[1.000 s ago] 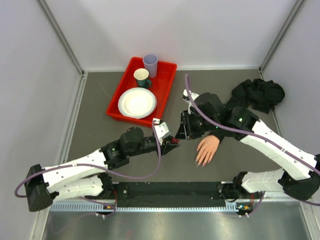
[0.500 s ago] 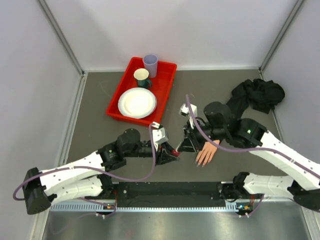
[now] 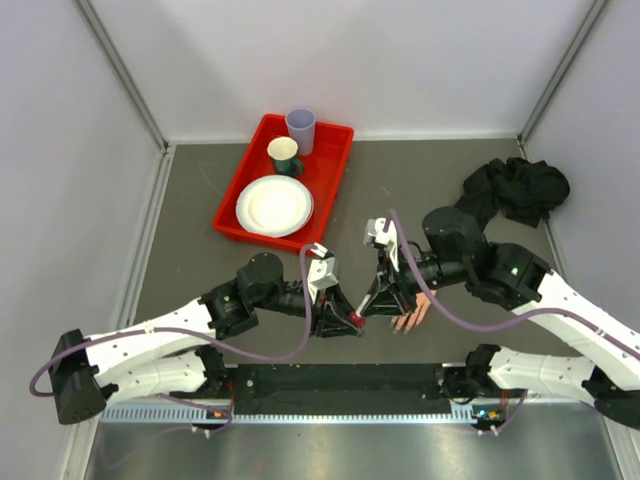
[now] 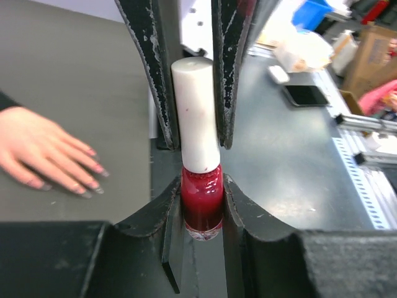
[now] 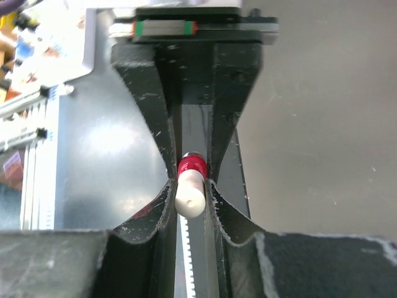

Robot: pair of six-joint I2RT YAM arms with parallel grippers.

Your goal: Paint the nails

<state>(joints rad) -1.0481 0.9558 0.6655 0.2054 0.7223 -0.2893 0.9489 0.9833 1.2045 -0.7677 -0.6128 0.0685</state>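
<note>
Presently, centre of tabletop [image 3: 200, 220], near edge:

- Left fingers [image 3: 343, 320]: closed on the red glass body of the bottle [image 4: 201, 208].
- Right fingers [image 3: 375, 303]: narrow, pinching the bottle's white cap [image 5: 189, 195] from the other side.
- Hand [image 4: 43, 152]: flesh-coloured, flat on the tabletop just beside the right fingers, black sleeve behind.
- Nails [image 4: 93, 180]: pale pink, pointing towards the near edge, apart from the bottle.
- Red tray [image 3: 330, 165], far left: white plate [image 3: 274, 205] and two cups [image 3: 300, 128].
- Black cloth [image 3: 515, 188]: bunched, far right.
</note>
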